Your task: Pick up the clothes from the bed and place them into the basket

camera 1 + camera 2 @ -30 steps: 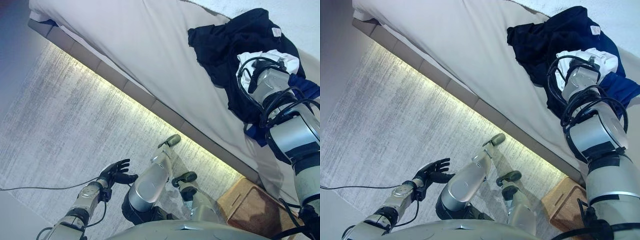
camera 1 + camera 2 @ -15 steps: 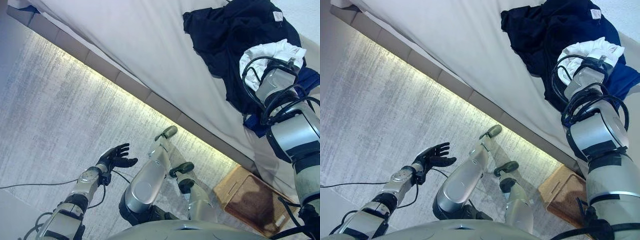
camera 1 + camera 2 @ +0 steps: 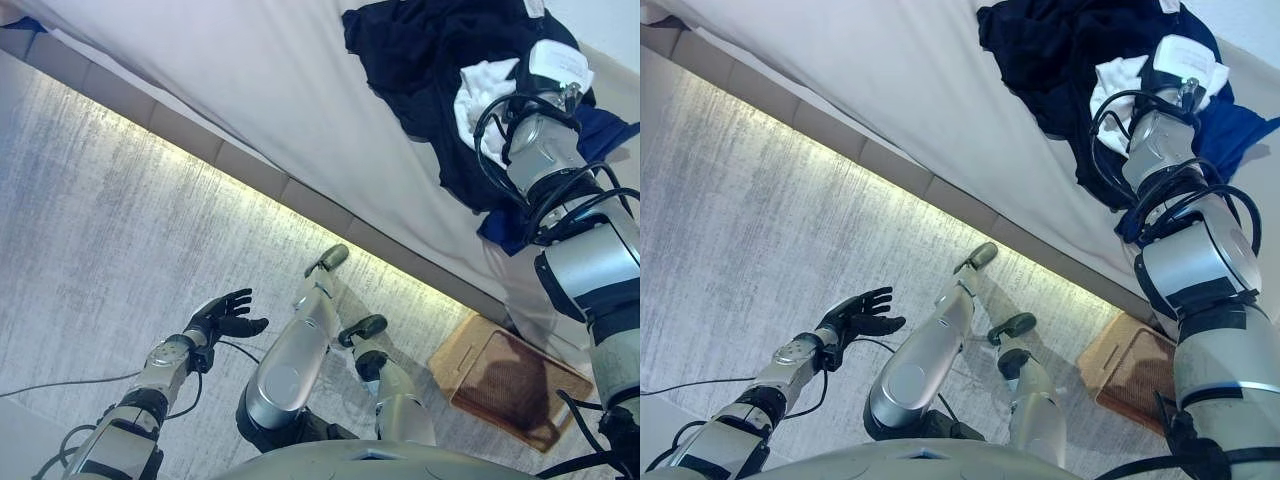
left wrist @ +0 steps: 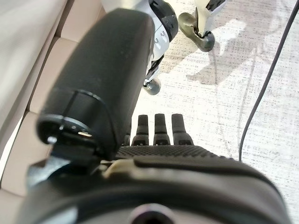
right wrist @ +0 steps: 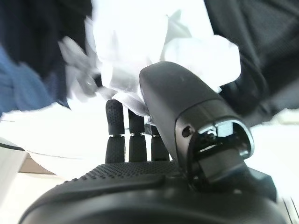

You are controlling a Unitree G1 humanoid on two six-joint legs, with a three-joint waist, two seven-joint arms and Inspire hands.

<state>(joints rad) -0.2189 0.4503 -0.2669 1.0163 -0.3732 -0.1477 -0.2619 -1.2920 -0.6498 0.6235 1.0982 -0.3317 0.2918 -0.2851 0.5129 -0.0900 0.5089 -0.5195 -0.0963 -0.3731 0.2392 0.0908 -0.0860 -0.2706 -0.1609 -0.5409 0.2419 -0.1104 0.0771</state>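
Clothes [image 3: 430, 70]: dark pile plus 1 white piece [image 5: 140, 51], all on bed [image 3: 250, 80]. Basket [image 3: 510, 375]: on floor, no clothes visible inside. My right hand [image 5: 135, 135]: fingers closing, against white piece, not clamped. Left hand [image 3: 222, 315]: spread, idle. Right hand has moved.

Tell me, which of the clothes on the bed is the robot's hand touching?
The white garment, bright against the black clothing and blue cloth; the right hand reaches into it.

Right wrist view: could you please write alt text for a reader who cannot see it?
The robot's right hand reaches into a white garment, its fingers and thumb against the cloth. Black clothing and blue clothing lie around the white piece.
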